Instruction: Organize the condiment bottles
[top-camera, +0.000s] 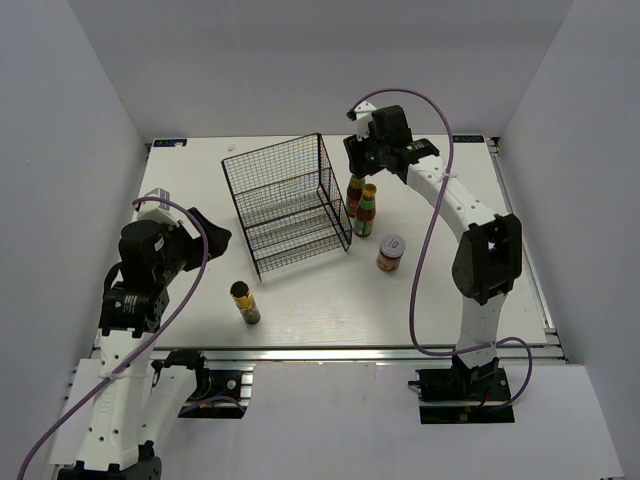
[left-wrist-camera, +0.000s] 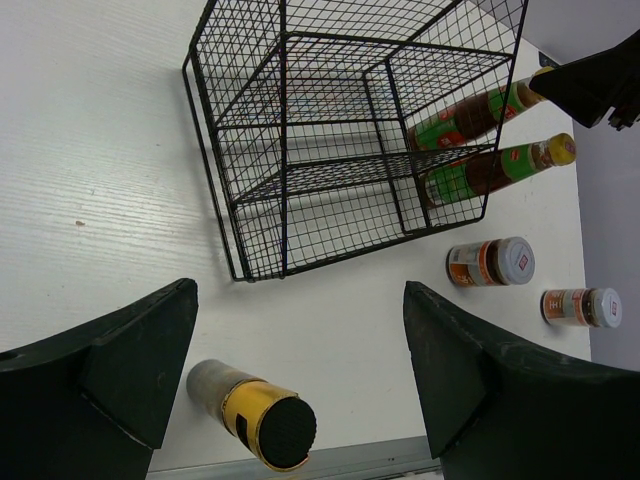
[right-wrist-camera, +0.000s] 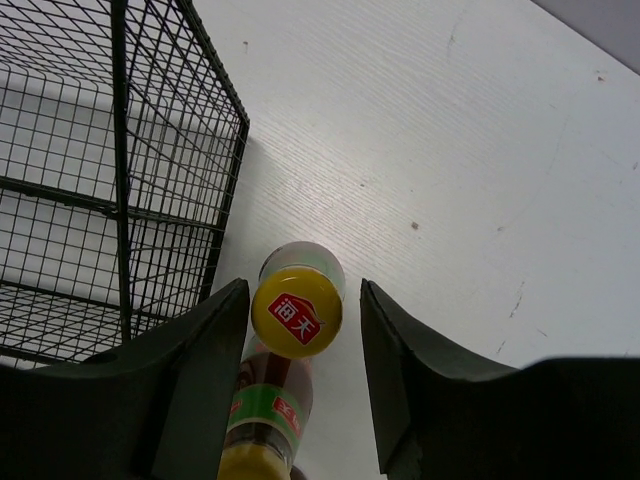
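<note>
Two slim red-sauce bottles with yellow caps stand side by side just right of the black wire rack (top-camera: 285, 200). My right gripper (top-camera: 357, 170) is open above the farther bottle (top-camera: 354, 193). In the right wrist view its fingers flank that bottle's yellow cap (right-wrist-camera: 297, 312) without gripping it, and the nearer bottle (right-wrist-camera: 265, 420) stands below. A white-lidded jar (top-camera: 390, 252) stands right of the nearer bottle (top-camera: 366, 210). Two jars show in the left wrist view (left-wrist-camera: 492, 262) (left-wrist-camera: 582, 307). The dark gold-labelled bottle (top-camera: 244, 302) stands near the front edge. My left gripper (top-camera: 212, 236) is open and empty, above and left of it (left-wrist-camera: 250, 405).
The wire rack (left-wrist-camera: 350, 130) has two tiered shelves with nothing on them and stands mid-table. White walls enclose the table on three sides. The table's metal front edge (left-wrist-camera: 330, 462) lies close in front of the dark bottle.
</note>
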